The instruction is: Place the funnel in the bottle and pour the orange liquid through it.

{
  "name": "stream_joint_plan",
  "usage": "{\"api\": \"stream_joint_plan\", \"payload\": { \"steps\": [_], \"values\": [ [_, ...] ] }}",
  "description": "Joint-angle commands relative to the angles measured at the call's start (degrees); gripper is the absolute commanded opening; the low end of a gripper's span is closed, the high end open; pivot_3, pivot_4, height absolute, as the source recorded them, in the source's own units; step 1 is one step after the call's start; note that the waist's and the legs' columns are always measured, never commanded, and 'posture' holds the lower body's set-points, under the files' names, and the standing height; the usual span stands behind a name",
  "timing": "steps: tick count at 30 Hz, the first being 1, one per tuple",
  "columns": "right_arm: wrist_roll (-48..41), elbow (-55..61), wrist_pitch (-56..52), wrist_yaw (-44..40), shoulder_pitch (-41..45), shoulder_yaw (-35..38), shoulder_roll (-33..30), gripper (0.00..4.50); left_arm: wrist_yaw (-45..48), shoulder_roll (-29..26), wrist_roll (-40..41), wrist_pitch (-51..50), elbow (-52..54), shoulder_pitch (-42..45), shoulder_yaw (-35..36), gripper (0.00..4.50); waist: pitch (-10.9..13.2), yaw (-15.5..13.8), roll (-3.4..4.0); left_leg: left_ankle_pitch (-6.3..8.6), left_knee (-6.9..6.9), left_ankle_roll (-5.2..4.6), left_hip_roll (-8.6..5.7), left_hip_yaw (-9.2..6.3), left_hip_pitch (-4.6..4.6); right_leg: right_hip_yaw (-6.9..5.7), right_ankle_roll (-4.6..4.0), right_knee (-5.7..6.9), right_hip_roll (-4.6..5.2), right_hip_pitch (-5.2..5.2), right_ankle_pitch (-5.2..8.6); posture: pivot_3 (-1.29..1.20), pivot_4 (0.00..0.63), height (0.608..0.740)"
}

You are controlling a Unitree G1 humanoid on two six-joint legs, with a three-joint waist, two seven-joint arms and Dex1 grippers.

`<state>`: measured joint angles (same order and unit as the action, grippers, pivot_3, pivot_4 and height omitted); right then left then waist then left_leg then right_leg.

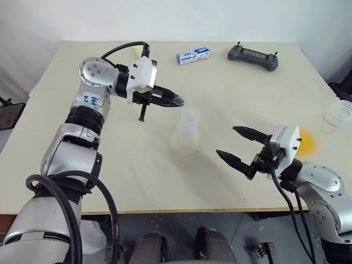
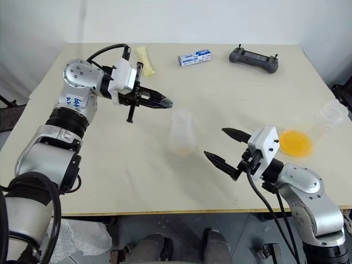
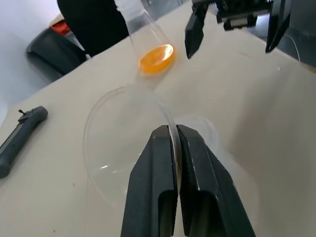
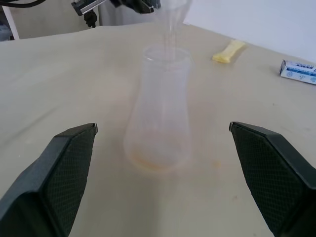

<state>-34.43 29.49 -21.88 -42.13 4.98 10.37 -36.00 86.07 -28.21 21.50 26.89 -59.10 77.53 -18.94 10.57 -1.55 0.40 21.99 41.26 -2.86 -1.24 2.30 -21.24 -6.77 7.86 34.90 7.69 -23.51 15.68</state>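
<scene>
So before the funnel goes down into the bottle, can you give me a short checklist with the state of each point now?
1. Left gripper shut on the funnel rim: ok.
2. Funnel spout above the bottle mouth: ok, the right wrist view shows it right at the opening.
3. Funnel seated in the bottle: not ok, not yet.
4. Bottle upright on the table: ok.
5. Right gripper open and holding nothing, apart from the bottle: ok.
6. Container of orange liquid upright on the robot's right, untouched: ok.
</scene>
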Motion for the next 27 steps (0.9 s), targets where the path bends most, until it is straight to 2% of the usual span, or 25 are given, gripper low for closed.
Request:
{"api": "stream_joint_plan", "payload": {
  "steps": [1,13,16,23,25,27],
  "values": [
    [-0.4,3.0,1.0,1.0,-0.8,1.8,0.3,4.50,6.4,-1.0,0.1,3.3,-0.3,2.6,-2.1,0.01,0.0,0.0,0.00,0.00,0.00,-0.01,-0.01,0.00,0.00,0.00,0.00,-0.01,0.00,0.00,0.00,0.00,0.150,0.740],
    [0.8,3.0,2.6,2.2,-2.1,1.0,1.5,4.50,6.4,-0.7,-1.6,11.0,-2.7,6.3,-10.9,0.01,0.0,0.0,-0.03,0.00,-0.02,-0.03,-0.02,0.03,-0.02,0.00,0.00,-0.07,-0.02,0.00,0.00,0.00,0.150,0.740],
    [1.1,3.2,2.8,2.3,-2.5,0.9,1.8,4.50,6.4,-0.4,-2.1,12.5,-3.5,7.0,-11.6,0.74,0.0,0.1,-0.03,0.01,-0.02,-0.03,-0.03,0.05,-0.02,0.00,0.00,-0.08,-0.02,0.00,0.00,0.00,0.150,0.740],
    [1.4,3.2,3.1,2.4,-3.4,1.7,1.5,4.50,6.4,0.7,-0.8,10.6,-3.4,7.9,-10.4,2.88,0.0,0.0,-0.05,0.01,-0.01,-0.05,-0.02,0.05,-0.03,0.00,0.00,-0.09,-0.02,0.00,0.00,0.00,0.150,0.740],
    [1.4,3.0,3.1,2.2,-3.3,2.2,1.1,4.50,6.4,1.0,0.3,9.9,-2.8,7.8,-9.7,3.64,0.0,0.0,-0.05,0.01,-0.01,-0.05,-0.02,0.04,-0.03,0.00,0.00,-0.08,-0.02,0.00,0.00,0.00,0.150,0.740],
    [1.3,2.9,2.9,2.2,-3.1,2.7,0.7,4.50,6.4,1.0,0.9,9.1,-2.7,7.8,-8.7,4.17,0.0,0.1,-0.05,0.01,-0.01,-0.05,-0.01,0.04,-0.03,0.00,0.00,-0.08,-0.02,0.00,0.00,0.00,0.150,0.740]
  ]
}}
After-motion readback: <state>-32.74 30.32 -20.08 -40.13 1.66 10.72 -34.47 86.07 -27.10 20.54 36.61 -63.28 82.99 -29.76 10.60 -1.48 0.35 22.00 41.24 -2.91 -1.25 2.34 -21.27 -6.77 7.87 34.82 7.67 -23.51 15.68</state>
